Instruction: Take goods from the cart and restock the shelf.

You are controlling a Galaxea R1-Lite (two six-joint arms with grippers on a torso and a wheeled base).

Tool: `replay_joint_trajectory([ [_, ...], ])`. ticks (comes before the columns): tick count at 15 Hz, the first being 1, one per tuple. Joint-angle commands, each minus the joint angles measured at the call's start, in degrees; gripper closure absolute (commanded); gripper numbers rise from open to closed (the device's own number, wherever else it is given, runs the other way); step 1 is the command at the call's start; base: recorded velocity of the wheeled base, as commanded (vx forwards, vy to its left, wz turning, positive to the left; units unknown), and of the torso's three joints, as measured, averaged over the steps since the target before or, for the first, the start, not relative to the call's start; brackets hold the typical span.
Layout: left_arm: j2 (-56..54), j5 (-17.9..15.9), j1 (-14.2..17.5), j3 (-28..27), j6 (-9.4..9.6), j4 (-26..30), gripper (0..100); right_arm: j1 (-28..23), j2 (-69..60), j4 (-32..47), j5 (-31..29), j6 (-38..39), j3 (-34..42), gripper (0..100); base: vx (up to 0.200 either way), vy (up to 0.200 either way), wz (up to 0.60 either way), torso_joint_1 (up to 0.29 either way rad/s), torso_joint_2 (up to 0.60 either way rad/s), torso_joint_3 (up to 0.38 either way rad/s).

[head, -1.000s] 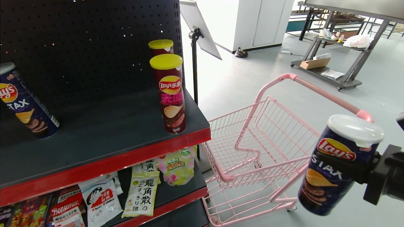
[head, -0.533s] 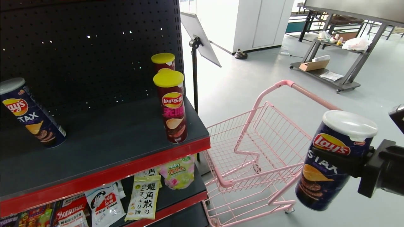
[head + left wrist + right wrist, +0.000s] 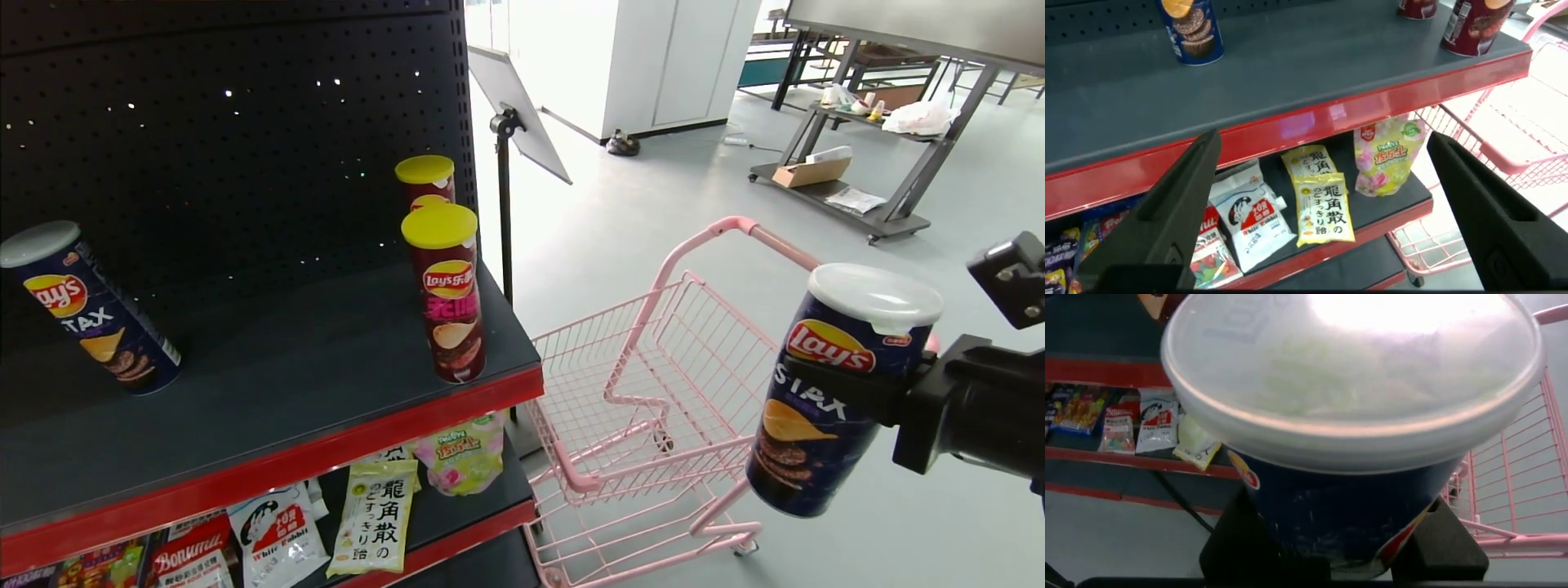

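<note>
My right gripper (image 3: 845, 390) is shut on a dark blue chips can (image 3: 824, 425) with a white lid, held upright in the air over the pink cart (image 3: 653, 384), right of the shelf. In the right wrist view the can's blue body sits between the black fingers (image 3: 1249, 547). On the top shelf board (image 3: 269, 367) stand another blue can (image 3: 98, 314) at the left and two maroon cans with yellow lids (image 3: 447, 294) at the right end. My left gripper (image 3: 1331, 220) is open, low in front of the shelf's red edge (image 3: 1290, 126).
Snack bags (image 3: 380, 510) lie on the lower shelf below the red edge. The cart's basket holds nothing that I can see. A stand with a tilted board (image 3: 514, 122) rises behind the shelf's right end. Racks (image 3: 849, 171) stand far back on the grey floor.
The head camera has shifted, so the whole scene sits lower. My right gripper has carried the blue can a little up and to the left, toward the shelf.
</note>
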Motion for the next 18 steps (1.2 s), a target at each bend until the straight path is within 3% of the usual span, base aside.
replay_joint_trajectory([
  [1,0.05,0.01,0.0,0.01,0.02,-0.04,0,0.2,3.39,-3.35,0.08,-0.13,-0.4,100,-0.2,0.0,0.0,0.012,-0.01,0.002],
  [11,0.05,0.01,0.0,0.01,0.02,0.04,0,1.43,4.8,-6.6,0.08,-1.45,-0.05,100,-0.2,0.0,0.0,0.003,0.0,-0.001],
  [16,0.05,0.01,0.0,0.01,0.02,-0.04,0,1.35,4.71,-6.6,-0.19,-1.53,-0.14,100,0.0,0.0,0.0,0.0,0.0,0.0],
  [18,0.05,0.01,0.0,0.01,0.02,0.04,0,1.35,4.62,-6.6,-0.28,-1.53,0.04,100,0.0,0.0,0.6,0.007,0.0,0.0],
])
